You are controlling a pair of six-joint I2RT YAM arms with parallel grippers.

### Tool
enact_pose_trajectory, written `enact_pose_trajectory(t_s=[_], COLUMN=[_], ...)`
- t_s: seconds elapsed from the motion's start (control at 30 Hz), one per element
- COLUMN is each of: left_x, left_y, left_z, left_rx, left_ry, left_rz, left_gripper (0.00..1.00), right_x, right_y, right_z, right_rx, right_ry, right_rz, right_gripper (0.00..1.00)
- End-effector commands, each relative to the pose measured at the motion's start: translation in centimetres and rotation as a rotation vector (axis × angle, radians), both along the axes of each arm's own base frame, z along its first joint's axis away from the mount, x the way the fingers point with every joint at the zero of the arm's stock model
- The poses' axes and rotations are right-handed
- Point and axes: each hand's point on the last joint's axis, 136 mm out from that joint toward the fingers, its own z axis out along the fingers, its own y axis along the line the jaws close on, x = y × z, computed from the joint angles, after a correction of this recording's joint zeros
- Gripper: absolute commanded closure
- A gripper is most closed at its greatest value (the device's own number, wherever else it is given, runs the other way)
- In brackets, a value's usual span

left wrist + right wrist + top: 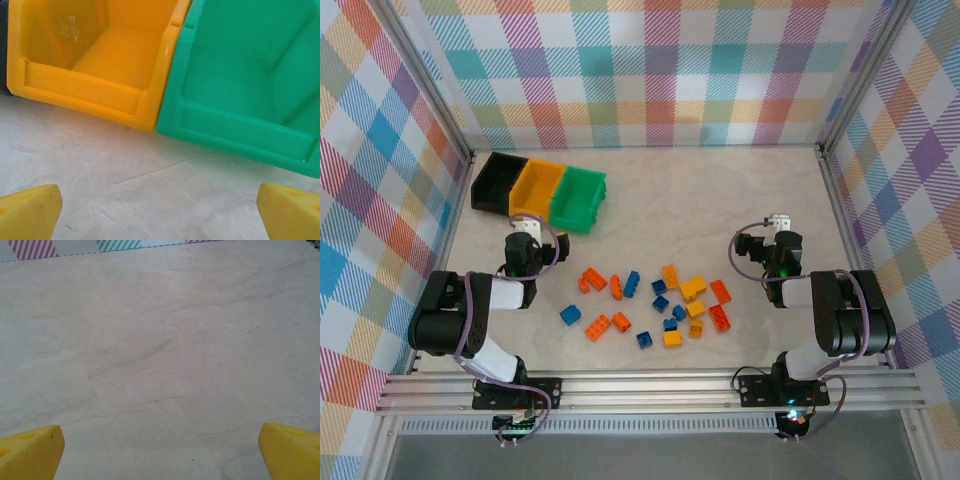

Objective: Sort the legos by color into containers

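Three bins stand in a row at the back left: black [492, 183], yellow-orange [538, 188] and green [578, 198]. All three look empty. The legos lie loose mid-table, among them an orange brick [590, 281], a blue brick [570, 315] and a yellow brick [693, 288]. My left gripper [524, 224] is open just in front of the bins, facing the yellow-orange bin [95, 55] and the green bin [240, 95]. Its yellow fingertips [27, 212] hold nothing. My right gripper [779, 220] is open over bare table right of the bricks, its fingertips [30, 452] wide apart.
Checked walls enclose the table on three sides, with metal rails along their feet [830, 200]. The bins sit close to the left wall. A wall strip [75, 247] shows far ahead of the right gripper. Bare table [720, 190] lies between the bins and the right arm.
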Motion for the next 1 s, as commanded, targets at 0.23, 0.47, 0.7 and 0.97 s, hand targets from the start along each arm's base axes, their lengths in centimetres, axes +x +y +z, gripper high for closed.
enact_pose_trajectory(t_s=[0.23,0.47,0.7,0.97], left_x=[0.33,0.33,0.30,0.30], left_y=[0.29,0.29,0.28,0.11], left_z=[0.51,0.48,0.49,1.17], left_rx=[0.000,0.001,0.000,0.001], left_ry=[-0.020,-0.020,-0.020,-0.025], left_rz=[0.000,-0.001,-0.002,-0.011], left_gripper=[0.00,0.00,0.00,0.00], right_x=[0.73,0.68,0.71,0.64], right_y=[0.09,0.07,0.10,0.06], right_z=[1.71,1.64,1.68,2.20], right_rx=[-0.003,-0.003,-0.001,-0.002], right_ry=[-0.061,-0.059,-0.060,-0.077], right_rz=[0.013,0.012,0.012,0.012], right_gripper=[0.00,0.00,0.00,0.00])
